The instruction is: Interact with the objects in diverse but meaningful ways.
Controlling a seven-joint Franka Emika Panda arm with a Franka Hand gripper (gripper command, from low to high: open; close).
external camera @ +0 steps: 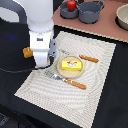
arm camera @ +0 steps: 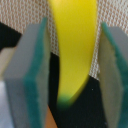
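A yellow banana [arm camera: 74, 50] lies between my gripper's [arm camera: 73, 65] two green-padded fingers [arm camera: 35, 75] in the wrist view, and the gripper is closed on it. In the exterior view my gripper [external camera: 43, 63] is low over the placemat's [external camera: 95, 92] edge on that view's left, and it hides the banana. The golden-brown bread loaf [external camera: 27, 52] peeks out beside the gripper. The yellow butter block [external camera: 70, 64] with a red mark rests on a small plate [external camera: 62, 70]. The red tomato [external camera: 71, 5] sits in a grey pot [external camera: 65, 13].
A wooden-handled fork [external camera: 69, 80] and knife [external camera: 89, 58] flank the plate on the mat. A second grey pot [external camera: 91, 11] and a pale bowl [external camera: 123, 18] stand on the pinkish board at the back. Dark tabletop surrounds the mat.
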